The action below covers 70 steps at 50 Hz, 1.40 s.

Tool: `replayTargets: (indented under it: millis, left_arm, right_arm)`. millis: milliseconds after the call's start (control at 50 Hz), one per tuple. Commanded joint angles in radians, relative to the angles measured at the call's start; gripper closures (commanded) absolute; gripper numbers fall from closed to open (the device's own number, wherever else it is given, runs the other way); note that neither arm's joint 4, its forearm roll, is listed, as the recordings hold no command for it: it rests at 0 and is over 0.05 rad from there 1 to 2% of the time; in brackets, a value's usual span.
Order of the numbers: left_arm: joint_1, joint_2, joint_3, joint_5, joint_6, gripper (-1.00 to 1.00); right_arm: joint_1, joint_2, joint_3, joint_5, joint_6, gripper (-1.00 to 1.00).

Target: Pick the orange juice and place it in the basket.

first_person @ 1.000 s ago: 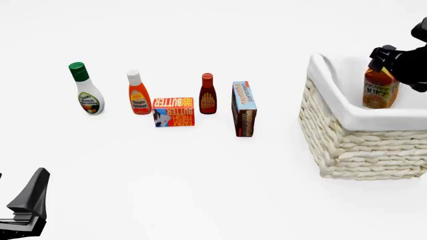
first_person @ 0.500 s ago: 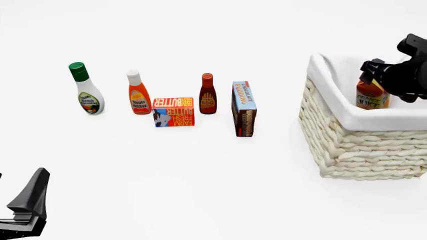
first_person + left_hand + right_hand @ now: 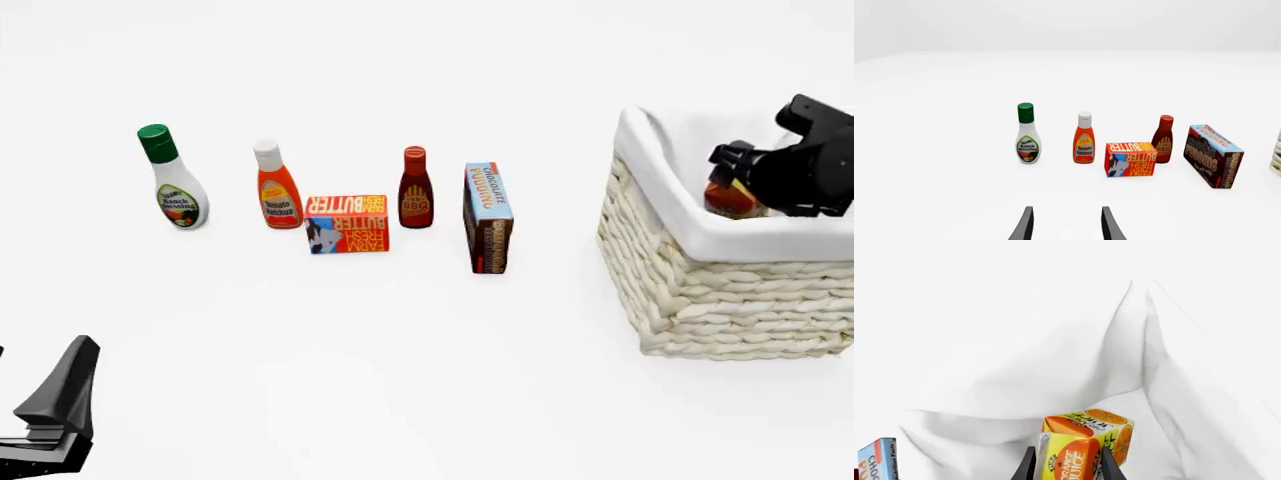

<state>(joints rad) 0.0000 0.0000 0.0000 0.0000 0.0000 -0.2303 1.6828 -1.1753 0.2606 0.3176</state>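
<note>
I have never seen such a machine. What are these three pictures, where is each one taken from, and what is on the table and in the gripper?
This is a simulated robot with two arms, each ending in a two-finger gripper. The front view looks down on the white table. The other two pictures come from small cameras behind each gripper.

On the table stand a ranch dressing bottle, a ketchup bottle, a barbecue sauce bottle, a butter box and a chocolate pudding box.

The right gripper is closed on the orange juice, low inside the basket. The left gripper is open and holds nothing, well short of the groceries.
</note>
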Motion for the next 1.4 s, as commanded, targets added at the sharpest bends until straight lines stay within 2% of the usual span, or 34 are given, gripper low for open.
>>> replayTargets:
  millis: [20, 60, 80, 100, 140, 160, 200, 820, 1040, 1400]
  left_arm:
    - [0.0, 0.0, 0.0, 0.0, 0.0, -1.0]
    - [0.0, 0.0, 0.0, 0.0, 0.0, -1.0]
    - [0.0, 0.0, 0.0, 0.0, 0.0, -1.0]
    - [0.0, 0.0, 0.0, 0.0, 0.0, -1.0]
    - [0.0, 0.0, 0.0, 0.0, 0.0, -1.0]
    - [0.0, 0.0, 0.0, 0.0, 0.0, -1.0]
    - [0.0, 0.0, 0.0, 0.0, 0.0, -1.0]
    - [0.0, 0.0, 0.0, 0.0, 0.0, -1.0]
    - [0.0, 0.0, 0.0, 0.0, 0.0, -1.0]
    - [0.0, 0.0, 0.0, 0.0, 0.0, -1.0]
  right_arm:
    - [0.001, 0.009, -0.005, -0.01, 0.028, 1.0]
    - [0.011, 0.007, 0.001, -0.006, 0.036, 1.0]
    - [0.017, -0.01, 0.016, -0.023, 0.061, 1.0]
    - [0.015, -0.008, 0.011, -0.011, 0.046, 1.0]
    - [0.015, -0.021, 0.018, -0.019, 0.051, 1.0]
    - [0.013, -0.021, 0.015, -0.016, 0.049, -1.0]
    - [0.015, -0.038, 0.02, -0.025, 0.066, -1.0]
    - [0.025, -0.145, 0.021, 0.0, 0.069, -1.0]
    - [0.039, -0.253, 0.062, 0.008, 0.093, -1.0]
    - [0.067, -0.436, 0.129, 0.073, 0.111, -1.0]
